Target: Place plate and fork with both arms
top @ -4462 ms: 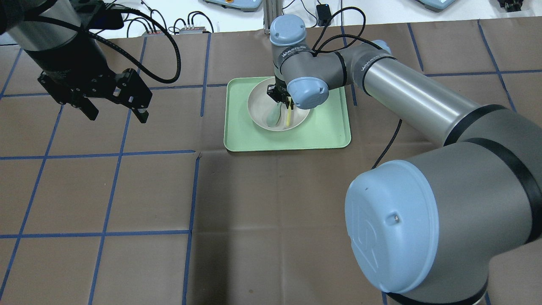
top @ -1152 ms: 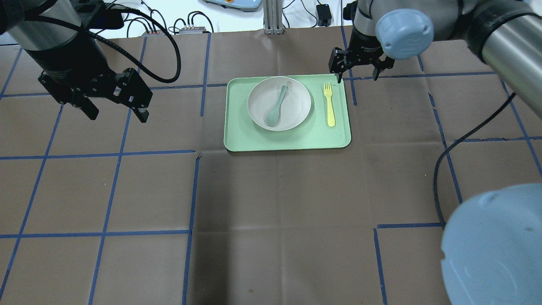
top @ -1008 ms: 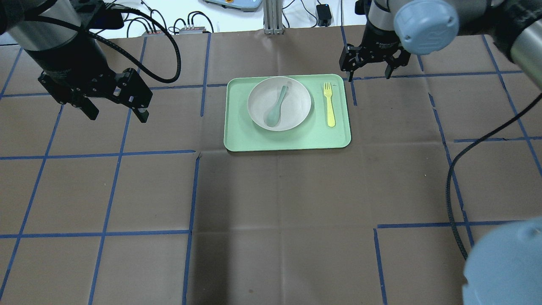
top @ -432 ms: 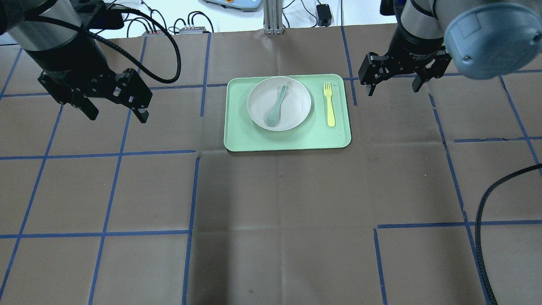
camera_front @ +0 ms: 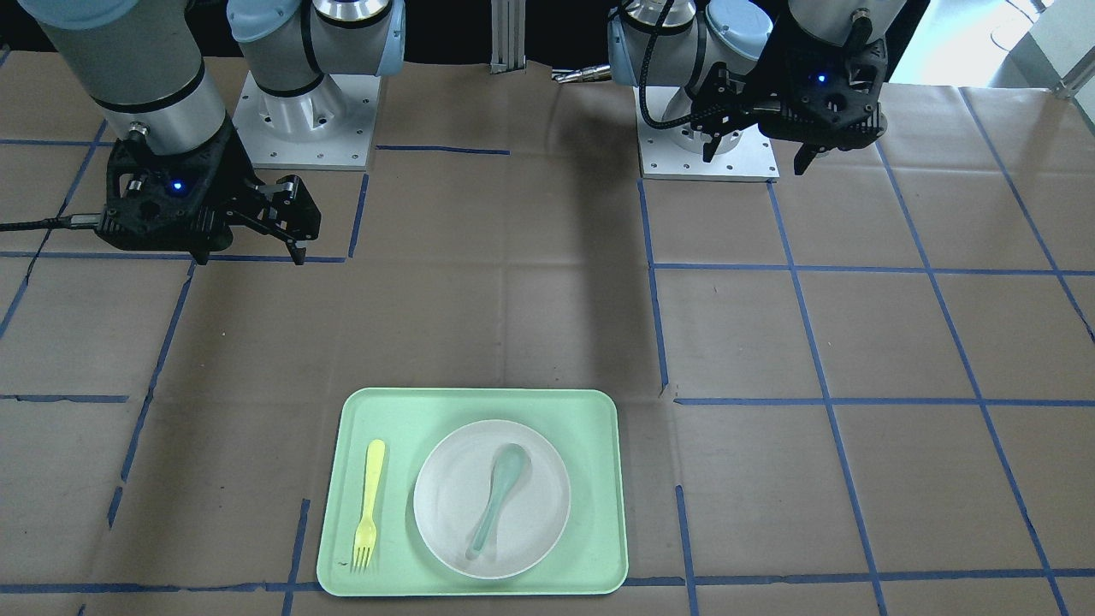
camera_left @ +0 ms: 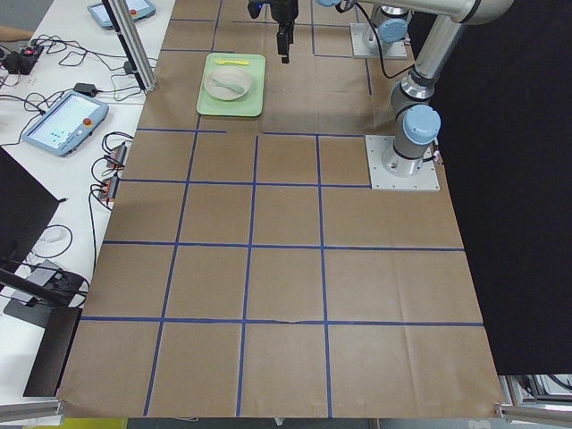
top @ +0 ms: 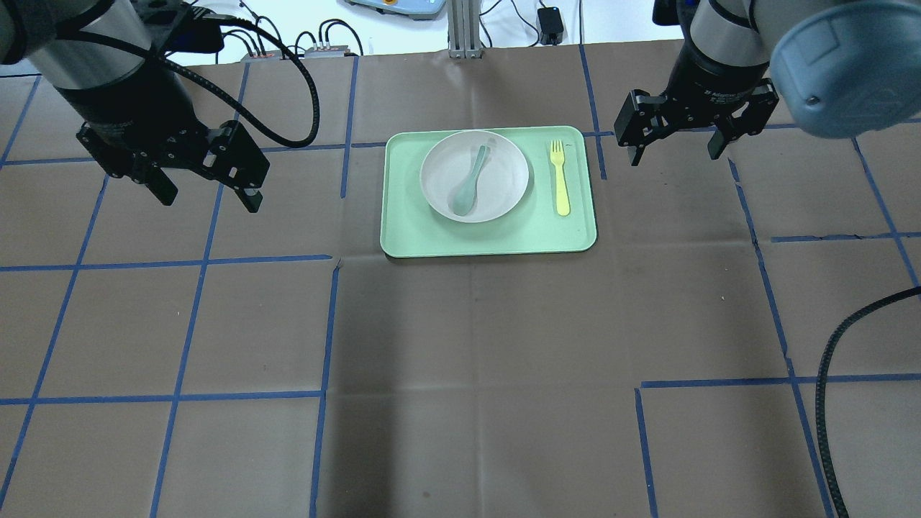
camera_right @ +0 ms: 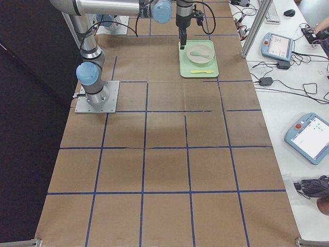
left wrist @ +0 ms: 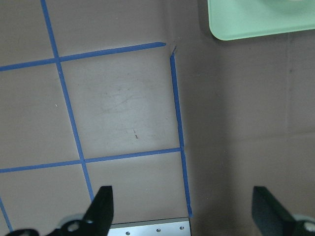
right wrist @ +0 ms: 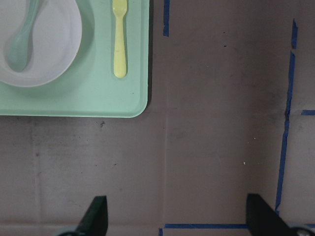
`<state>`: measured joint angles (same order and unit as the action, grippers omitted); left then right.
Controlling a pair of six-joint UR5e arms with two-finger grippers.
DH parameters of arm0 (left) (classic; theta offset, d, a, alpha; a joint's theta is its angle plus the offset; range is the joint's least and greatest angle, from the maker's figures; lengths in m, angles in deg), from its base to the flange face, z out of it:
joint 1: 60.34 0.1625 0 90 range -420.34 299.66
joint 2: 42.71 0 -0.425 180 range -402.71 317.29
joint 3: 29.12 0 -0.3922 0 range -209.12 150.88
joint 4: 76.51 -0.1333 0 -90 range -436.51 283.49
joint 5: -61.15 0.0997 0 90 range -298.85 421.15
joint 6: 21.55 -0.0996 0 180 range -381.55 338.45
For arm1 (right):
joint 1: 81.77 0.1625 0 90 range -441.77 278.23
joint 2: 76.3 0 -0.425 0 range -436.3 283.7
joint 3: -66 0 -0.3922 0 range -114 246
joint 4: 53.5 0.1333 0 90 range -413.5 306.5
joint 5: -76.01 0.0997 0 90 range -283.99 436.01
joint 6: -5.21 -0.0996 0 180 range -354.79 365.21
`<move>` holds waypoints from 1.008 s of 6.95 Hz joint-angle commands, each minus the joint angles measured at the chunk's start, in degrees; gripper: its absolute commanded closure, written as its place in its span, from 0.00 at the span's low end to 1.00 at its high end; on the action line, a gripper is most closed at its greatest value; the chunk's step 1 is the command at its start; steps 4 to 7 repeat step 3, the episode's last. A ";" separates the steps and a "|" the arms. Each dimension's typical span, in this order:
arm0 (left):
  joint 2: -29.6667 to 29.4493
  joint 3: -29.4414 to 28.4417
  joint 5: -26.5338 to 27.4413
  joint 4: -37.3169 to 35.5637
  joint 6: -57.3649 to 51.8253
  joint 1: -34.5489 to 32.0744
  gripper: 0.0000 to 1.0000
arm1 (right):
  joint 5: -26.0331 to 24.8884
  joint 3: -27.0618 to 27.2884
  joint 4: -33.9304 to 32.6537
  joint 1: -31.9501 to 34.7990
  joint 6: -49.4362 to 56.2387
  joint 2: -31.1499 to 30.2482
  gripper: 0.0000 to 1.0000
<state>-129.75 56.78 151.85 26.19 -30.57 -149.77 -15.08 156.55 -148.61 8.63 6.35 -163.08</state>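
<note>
The off-white plate (top: 504, 180) sits on the mint-green tray (top: 489, 241), with a grey-green spoon (top: 468, 183) lying in it. The pale-yellow fork (top: 559, 180) lies on the tray just right of the plate, tines pointing away from me. My right gripper (top: 675, 157) is open and empty, hovering off the tray's far right corner. My left gripper (top: 209, 198) is open and empty, well left of the tray. The right wrist view shows the fork (right wrist: 119, 42), the plate (right wrist: 54, 49) and the tray (right wrist: 98, 101). The front view shows the plate (camera_front: 530, 505) and the fork (camera_front: 369, 505).
The brown table cover is marked with a blue tape grid. The left wrist view shows a tray corner (left wrist: 256, 19), taped cover and the edge of an arm's base plate. Cables and control boxes (top: 316, 50) lie beyond the table's far edge. Both arm bases stand at the robot's side.
The right gripper, earlier down in the plate at the fork, has let it go on the tray right of the plate and drawn away to the right. The left gripper shifted slightly right.
</note>
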 commanded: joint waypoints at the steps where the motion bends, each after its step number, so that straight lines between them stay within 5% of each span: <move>1: -0.06 0.14 0.00 -0.13 -0.56 -0.40 0.00 | 0.12 0.16 0.01 0.04 0.00 -0.14 0.00; 7: -0.06 0.23 0.00 -0.13 -0.30 -0.40 0.00 | 0.04 -0.02 0.01 0.04 0.00 -0.23 0.00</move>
